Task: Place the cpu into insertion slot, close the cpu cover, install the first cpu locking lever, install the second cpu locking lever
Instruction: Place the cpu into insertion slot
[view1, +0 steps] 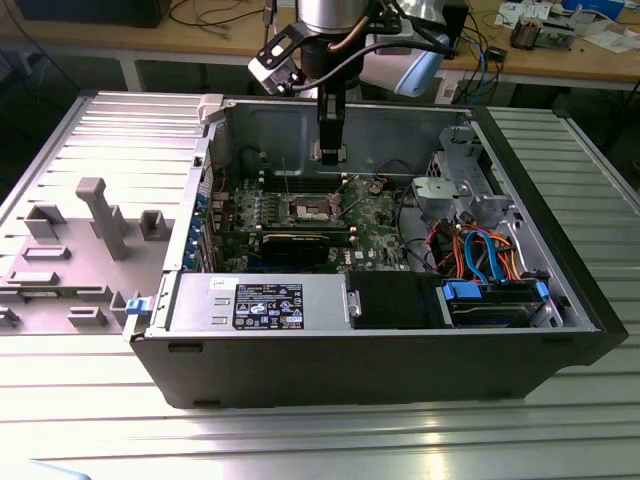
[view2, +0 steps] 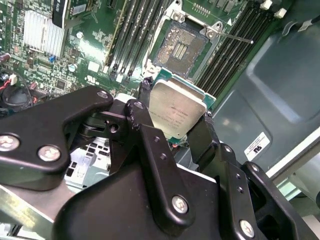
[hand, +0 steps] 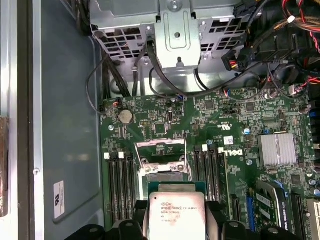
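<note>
Black gripper fingers (view2: 150, 135) are filling the foreground of the second wrist view, and the gripper (view2: 175, 120) is clamping the cpu (view2: 180, 102) by two opposite edges, with its dull silver top facing the camera. In both wrist views the chip is sitting flat between the tips, clear of the board. The insertion slot (view2: 181, 49) is lying just beyond the held chip, further along the line in which the fingers are pointing, flanked on either side by the long black memory slots (view2: 132, 35). Its dark pin field is showing bare, so the chip is not yet seated. The cpu's edges are running roughly parallel to the slot's edges, so I judge that little turning is being called for, mainly a shift forward and down. In the first wrist view the cpu cover (hand: 161, 143) is standing raised at the slot's far side, leaving the opening free. In the exterior view the gripper (view1: 330, 150) is hanging inside the open computer case (view1: 400, 370), above the motherboard (view1: 375, 215) and near the slot (view1: 312, 208).
</note>
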